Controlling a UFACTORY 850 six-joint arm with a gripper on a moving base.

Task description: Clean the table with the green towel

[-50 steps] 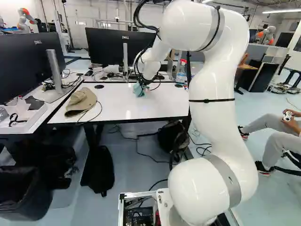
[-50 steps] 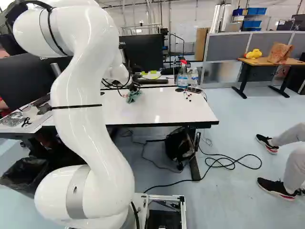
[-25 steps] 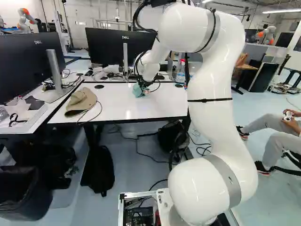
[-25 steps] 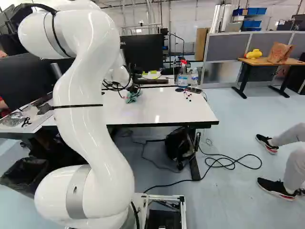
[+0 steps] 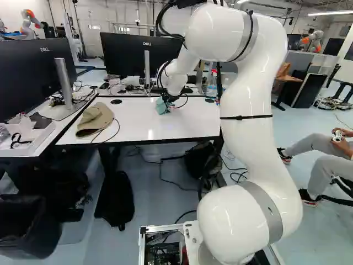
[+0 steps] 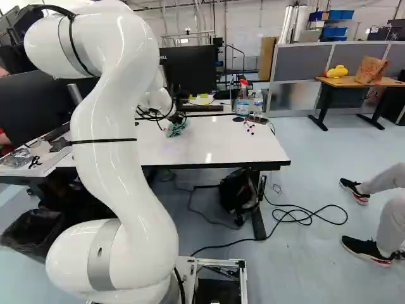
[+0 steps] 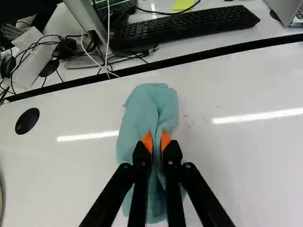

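Green towel (image 7: 151,101) lies on the tabletop (image 7: 246,161) near its far edge, pinched in the tool (image 6: 177,118), fingers nearly together. Wrist view alone: small dark marks (image 7: 190,121) beside towel. Left base view alone: whole cap (image 5: 95,118), left edge. Spray bottle (image 6: 242,102) by far edge, towards right corner; contents unclear. White tray (image 5: 42,140), adjoining tabletop: black strap (image 5: 17,142) inside.

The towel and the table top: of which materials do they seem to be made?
The towel looks like soft woven cloth, matte, since it bunches into folds. The table top seems a smooth laminate, slightly glossy, since it reflects light in bright streaks; painted board is possible too.
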